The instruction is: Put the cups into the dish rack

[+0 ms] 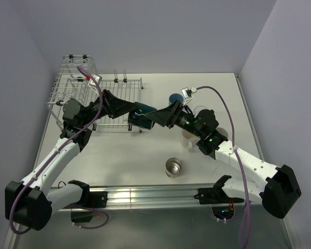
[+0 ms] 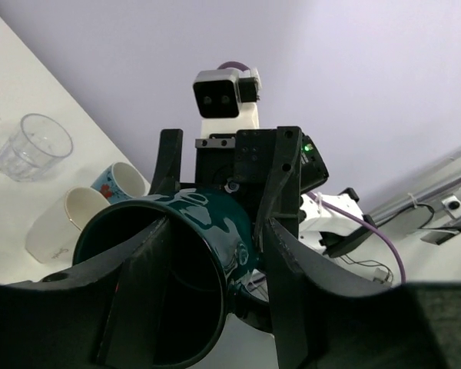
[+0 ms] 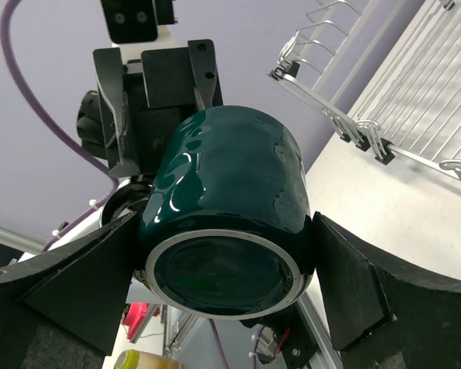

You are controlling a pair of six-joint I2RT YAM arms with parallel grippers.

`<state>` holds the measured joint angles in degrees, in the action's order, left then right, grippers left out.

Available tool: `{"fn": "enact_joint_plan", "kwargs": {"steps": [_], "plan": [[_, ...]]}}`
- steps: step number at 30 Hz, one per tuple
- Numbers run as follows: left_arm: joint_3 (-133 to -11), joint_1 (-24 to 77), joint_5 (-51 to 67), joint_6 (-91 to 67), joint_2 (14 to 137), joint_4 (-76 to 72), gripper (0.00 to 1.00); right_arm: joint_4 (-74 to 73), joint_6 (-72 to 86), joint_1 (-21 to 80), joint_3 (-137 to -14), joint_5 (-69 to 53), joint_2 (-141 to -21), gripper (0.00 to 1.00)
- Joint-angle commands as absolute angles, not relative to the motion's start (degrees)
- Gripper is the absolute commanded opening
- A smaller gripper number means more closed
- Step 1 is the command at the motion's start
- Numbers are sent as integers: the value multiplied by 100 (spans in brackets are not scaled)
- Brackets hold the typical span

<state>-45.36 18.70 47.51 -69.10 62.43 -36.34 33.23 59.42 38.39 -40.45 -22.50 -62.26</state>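
Observation:
A dark teal mug hangs on its side in the air between my two arms, just right of the dish rack. My right gripper is shut on the mug's base, with a finger pressed against each side. My left gripper is at the mug's mouth. One of its fingers is inside the cup and the other stands outside the wall with a gap, so it is open. A steel cup stands at the table's front. A blue cup and a cream mug stand by the right arm.
The left wrist view shows a clear glass, a cream mug and a blue mug with white inside on the table. The rack's wire tray lies to the right in the right wrist view. Metal rails run along the near edge.

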Motion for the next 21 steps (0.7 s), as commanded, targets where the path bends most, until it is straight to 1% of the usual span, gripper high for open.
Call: {"fn": "enact_joint_plan", "kwargs": {"steps": [1,2,8,9,12,14,15,16,17,18,19,20,21], "plan": [[-5009,1855,4193,-6146,5933,-2999,56,3561,5915,3885,-4412,-2320,-5889,0],[-5132,1854,4114,-6048,5915,-2649,56,3516,5880,3885,-4430,-2303,-5863,0],[-5668,1846,3473,-5450,5845,-1637,58,3120,5739,3841,-4535,-2224,-5783,0],[-5747,1846,3341,-5354,5827,-1217,58,3085,5722,3841,-4553,-2224,-5757,0],[-6002,1802,2744,-4967,5722,-496,59,2648,5617,3780,-4702,-2197,-5748,0],[-6309,1740,2190,-4791,5643,-37,58,2261,5380,3718,-5061,-2110,-5835,0],[-6415,1732,1980,-4694,5616,278,58,1632,5240,3692,-5263,-2048,-5914,0],[-6668,1705,1777,-4493,5538,751,58,1261,4864,3674,-5865,-1987,-6046,0],[-6810,1705,1393,-4387,5502,965,58,822,4652,3665,-6254,-1821,-6395,0],[-6933,1705,1215,-4281,5467,1167,59,0,4415,3656,-6649,-1698,-6607,0],[-7222,1705,1074,-4098,5423,1552,59,-426,3994,3656,-7506,-1609,-6862,0],[-7364,1705,846,-4017,5405,1730,59,-840,3799,3656,-7984,-1426,-7439,0],[-7478,1705,757,-3869,5388,1897,59,-1540,3623,3665,-8416,-1328,-7723,0]]}}
